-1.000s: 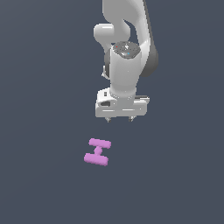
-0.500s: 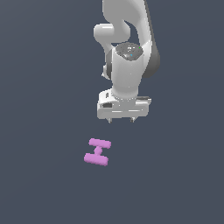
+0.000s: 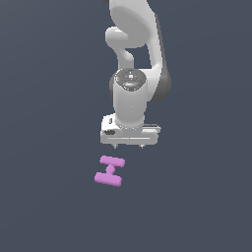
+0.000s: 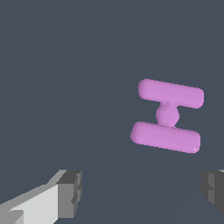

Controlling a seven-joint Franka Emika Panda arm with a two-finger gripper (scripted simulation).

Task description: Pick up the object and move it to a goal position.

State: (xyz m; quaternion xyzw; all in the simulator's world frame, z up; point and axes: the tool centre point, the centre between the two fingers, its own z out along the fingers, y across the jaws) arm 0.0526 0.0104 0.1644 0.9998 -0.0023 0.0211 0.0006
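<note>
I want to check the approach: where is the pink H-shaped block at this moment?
In the exterior view the pink H-shaped block lies flat on the dark floor, just below the open pincer and slightly toward the exterior view's left, not touching it.

The arm (image 3: 133, 59) is glossy white with rounded, bulbous links and darker grey joint sections. A grey circular cap tops the wrist. The claw (image 3: 129, 145) has a flat white body; its fingertips (image 4: 70, 193) look dark grey, blocky, perhaps ridged.

Plain dark grey-blue floor (image 3: 44, 147), pink-purple H-shaped block (image 3: 110, 171) flat on it
</note>
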